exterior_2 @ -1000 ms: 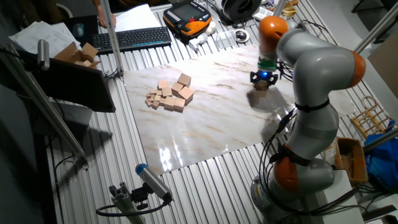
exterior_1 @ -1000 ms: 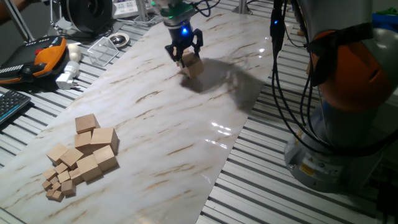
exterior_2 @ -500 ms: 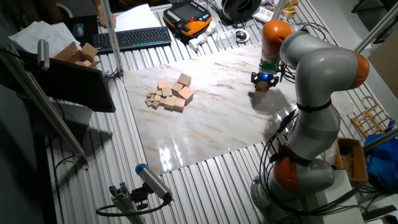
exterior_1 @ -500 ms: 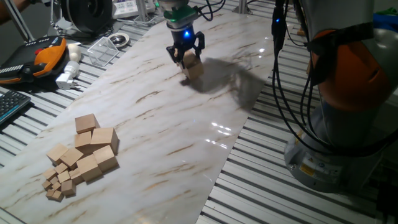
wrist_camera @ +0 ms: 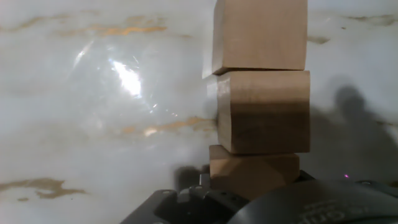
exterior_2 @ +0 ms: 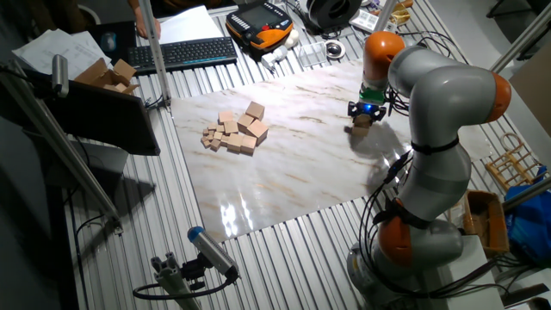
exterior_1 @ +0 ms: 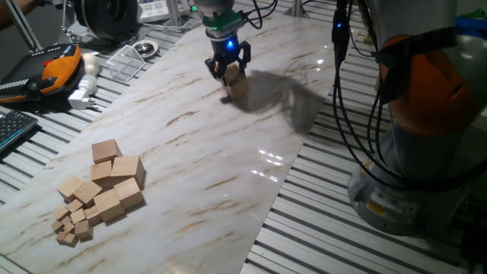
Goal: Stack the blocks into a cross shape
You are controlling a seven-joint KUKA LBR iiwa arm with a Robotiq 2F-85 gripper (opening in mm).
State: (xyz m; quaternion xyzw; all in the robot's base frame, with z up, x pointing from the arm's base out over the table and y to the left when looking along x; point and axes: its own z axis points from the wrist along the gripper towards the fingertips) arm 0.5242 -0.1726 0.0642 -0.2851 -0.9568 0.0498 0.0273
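Two blocks [wrist_camera: 263, 111] lie in a line on the marble board, touching face to face; a third, the nearest block [wrist_camera: 254, 174], sits right against the dark gripper body. From the fixed views this group [exterior_1: 238, 84] [exterior_2: 362, 123] lies at the board's far right part. My gripper [exterior_1: 228, 69] [exterior_2: 365, 110] holds the nearest block, fingers closed on its sides. No fingertip shows in the hand view. More blocks sit in a loose pile [exterior_1: 114, 183] [exterior_2: 239, 131] at the other end of the board.
Much tinier wooden cubes [exterior_1: 70, 227] lie beside the pile. Off the board stand an orange pendant [exterior_1: 57, 68], a white plug [exterior_1: 82, 93], a clear plastic box [exterior_1: 129, 59] and a keyboard [exterior_2: 185, 53]. The arm's base [exterior_1: 415, 183] stands by the board's right edge.
The gripper has drifted slightly down above the row of blocks, which stays where it was. The pile has not moved.
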